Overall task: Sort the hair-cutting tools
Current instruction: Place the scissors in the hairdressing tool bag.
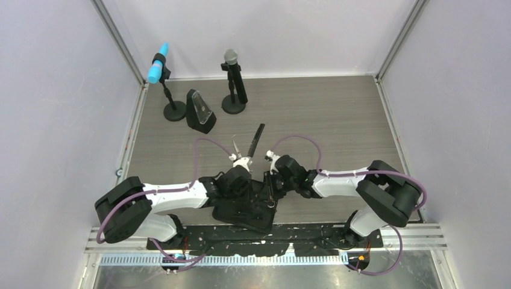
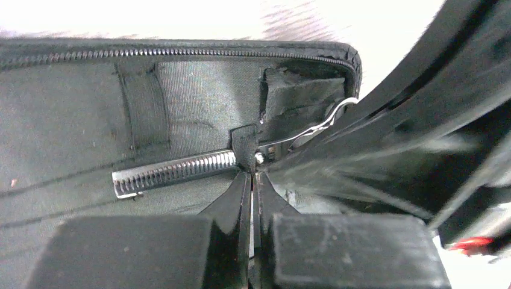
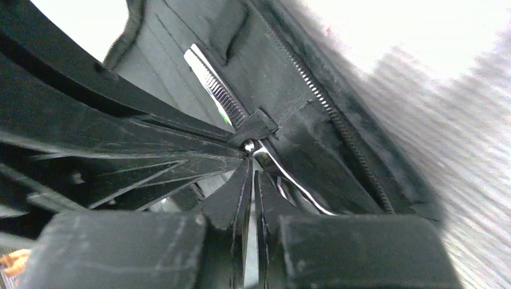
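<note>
Crowding the open pouch point(image 1: 241, 217), both arms hide its inside from above; only that view shows loose scissors point(image 1: 241, 159) and comb point(image 1: 258, 138) just beyond them. Left wrist: left gripper point(image 2: 253, 180), closed, pinches the edge of the strap point(image 2: 244, 147) holding toothed scissors point(image 2: 175, 171) just ahead, likely steadying it. Right wrist: right gripper point(image 3: 250, 171) sits nearly closed at their pivot; any grip is unclear.

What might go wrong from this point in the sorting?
1. The left gripper and right gripper, both closed, crowd the same strap over the toothed scissors in the pouch; they may collide or drag the scissors out.
2. The loose scissors and comb lie just beyond the pouch; a careless withdrawal may knock them.
</note>
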`<action>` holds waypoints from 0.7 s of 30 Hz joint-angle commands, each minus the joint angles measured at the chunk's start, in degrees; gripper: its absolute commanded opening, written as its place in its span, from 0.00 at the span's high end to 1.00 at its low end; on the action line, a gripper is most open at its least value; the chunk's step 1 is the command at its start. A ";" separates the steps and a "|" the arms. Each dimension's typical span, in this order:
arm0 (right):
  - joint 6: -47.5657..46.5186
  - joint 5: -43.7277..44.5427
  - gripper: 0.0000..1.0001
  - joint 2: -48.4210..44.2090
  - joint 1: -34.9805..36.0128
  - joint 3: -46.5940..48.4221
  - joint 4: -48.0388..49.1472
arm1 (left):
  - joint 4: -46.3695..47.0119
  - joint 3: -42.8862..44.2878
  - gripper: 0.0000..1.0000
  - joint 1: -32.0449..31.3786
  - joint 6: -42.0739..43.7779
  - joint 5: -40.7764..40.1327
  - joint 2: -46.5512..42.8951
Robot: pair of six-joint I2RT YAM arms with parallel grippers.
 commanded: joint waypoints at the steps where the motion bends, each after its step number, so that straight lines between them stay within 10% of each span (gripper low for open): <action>1: -1.73 -2.19 0.87 3.72 2.30 1.32 -2.96 | 14.45 2.38 1.00 0.34 2.43 2.92 -1.44; 11: -2.20 -2.47 0.88 3.56 3.29 1.30 -4.23 | 9.10 0.98 1.00 1.48 1.80 -2.13 -5.17; 21: -9.51 6.57 0.76 -18.02 2.47 4.22 -14.92 | 6.28 3.07 1.00 1.53 1.78 -1.39 -1.78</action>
